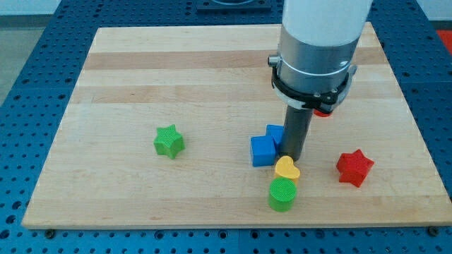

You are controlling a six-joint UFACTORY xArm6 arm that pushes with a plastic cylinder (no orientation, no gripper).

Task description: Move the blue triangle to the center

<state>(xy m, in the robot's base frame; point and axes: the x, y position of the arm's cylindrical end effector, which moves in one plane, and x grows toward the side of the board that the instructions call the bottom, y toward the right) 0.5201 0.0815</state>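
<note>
The blue triangle [275,133] is only partly visible, at the left side of my rod, just above and right of a blue cube [263,150]. My tip [290,156] rests on the board right of the blue cube, touching or nearly touching both blue blocks. A yellow heart [287,169] lies just below the tip. A green cylinder [283,194] stands below the heart.
A green star [169,141] lies toward the view's left. A red star [354,168] lies at the right. A red block [323,111] peeks out behind the arm's body. The wooden board [141,70] sits on a blue perforated table.
</note>
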